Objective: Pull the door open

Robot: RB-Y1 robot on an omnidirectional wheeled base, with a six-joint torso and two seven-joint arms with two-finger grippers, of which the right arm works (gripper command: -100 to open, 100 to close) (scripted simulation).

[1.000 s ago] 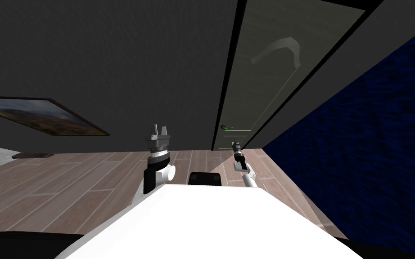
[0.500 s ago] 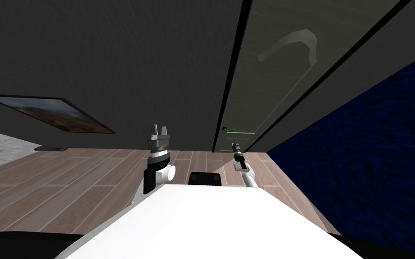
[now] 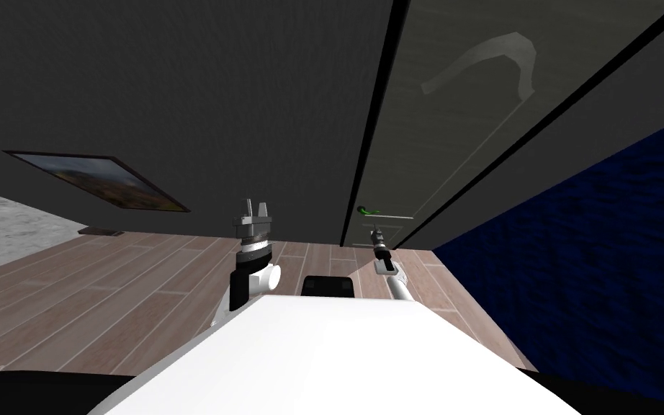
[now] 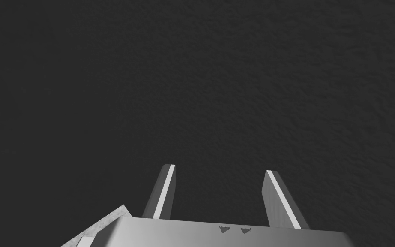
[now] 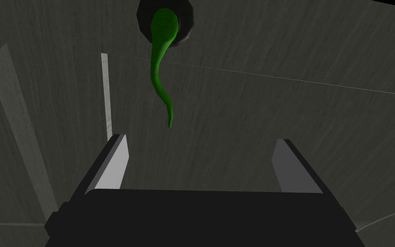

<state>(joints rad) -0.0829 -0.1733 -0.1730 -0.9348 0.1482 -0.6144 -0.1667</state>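
We are holding our right gripper [image 5: 201, 139] outstretched, fingers apart, just short of the green handle [image 5: 161, 73]. The wrist view is showing its dark round mount [image 5: 186, 21] on the door [image 5: 299, 128]. We are holding the left gripper [image 4: 220, 171] raised, fingers apart.

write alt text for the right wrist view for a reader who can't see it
The right tool, its fingers open and holding nothing, faces a curved green door handle that lies just beyond them. The handle is fixed to a dark round plate on a grey door.
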